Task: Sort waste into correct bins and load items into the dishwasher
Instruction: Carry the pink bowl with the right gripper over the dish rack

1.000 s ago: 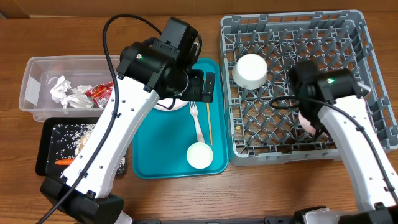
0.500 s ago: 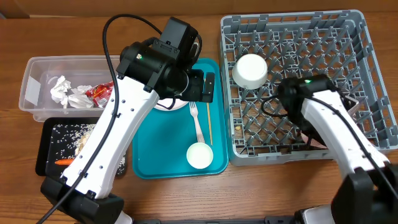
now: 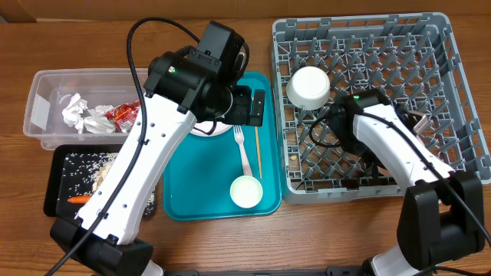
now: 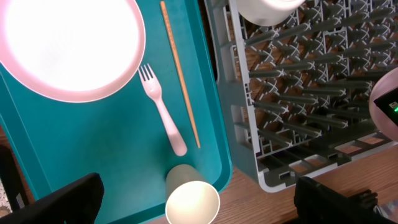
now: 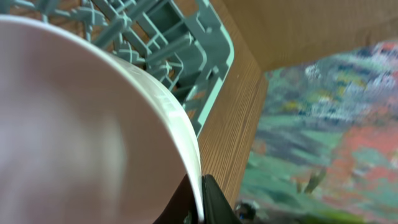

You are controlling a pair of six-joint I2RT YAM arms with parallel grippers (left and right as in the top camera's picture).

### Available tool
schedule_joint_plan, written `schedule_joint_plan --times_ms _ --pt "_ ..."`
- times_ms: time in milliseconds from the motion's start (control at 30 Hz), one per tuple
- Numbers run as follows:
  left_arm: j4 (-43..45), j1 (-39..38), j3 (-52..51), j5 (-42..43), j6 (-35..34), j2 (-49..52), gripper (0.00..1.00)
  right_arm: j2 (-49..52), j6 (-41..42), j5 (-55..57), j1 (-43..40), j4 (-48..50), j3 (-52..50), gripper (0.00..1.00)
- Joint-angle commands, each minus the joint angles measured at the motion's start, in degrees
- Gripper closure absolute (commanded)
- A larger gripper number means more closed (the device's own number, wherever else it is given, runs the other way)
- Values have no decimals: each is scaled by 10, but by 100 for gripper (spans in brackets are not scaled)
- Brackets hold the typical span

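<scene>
Your right gripper is clamped on the rim of what looks like a pink plate, with the rack just behind it, well within this arm's reach.

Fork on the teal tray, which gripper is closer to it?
Left. The left gripper hangs over the tray just beyond the fork; the right gripper is off over the grey rack, clamped on a pink dish.

Fork and chopstick lie on the tray, left of the rack.
</scene>
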Motion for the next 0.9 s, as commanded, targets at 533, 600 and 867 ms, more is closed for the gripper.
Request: schedule_joint_plan --times_ms 533,600,867 --pt "1 2 10 -5 9 -1 0 21 -191 133 23 4 35 96" --pt "1 2 10 -5 9 -1 0 21 -191 134 23 8 35 96" --pt "1 2 10 -5 9 -1 0 21 -191 176 23 20 35 96"
